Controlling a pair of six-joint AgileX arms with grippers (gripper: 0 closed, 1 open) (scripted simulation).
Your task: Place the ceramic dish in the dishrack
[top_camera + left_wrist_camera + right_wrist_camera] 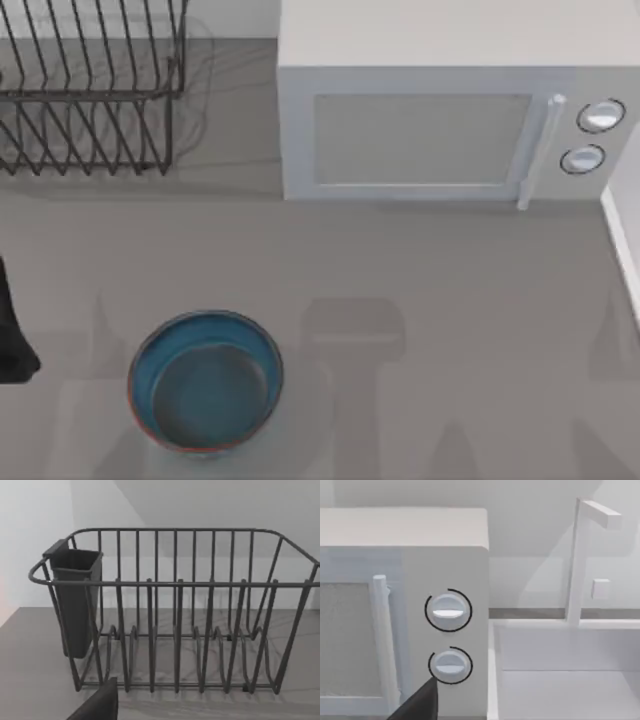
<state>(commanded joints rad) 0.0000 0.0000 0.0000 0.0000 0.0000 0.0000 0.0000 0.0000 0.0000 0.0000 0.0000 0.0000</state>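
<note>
Top view: ceramic dish (206,382) untouched by fingers.

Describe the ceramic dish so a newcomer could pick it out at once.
Start at the white microwave at the back of the table; the black wire dishrack stands to its left. In front of the dishrack, near the table's front edge, sits the ceramic dish: the one round, blue-glazed thing, with a thin reddish-orange edge.

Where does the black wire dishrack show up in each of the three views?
Top view: the black wire dishrack is in the upper left corner, left of the white microwave.
Left wrist view: it spans the middle of the picture, a dark utensil holder hanging at one end.
Right wrist view: not in it.
Shared landmark: the grey table.
</note>
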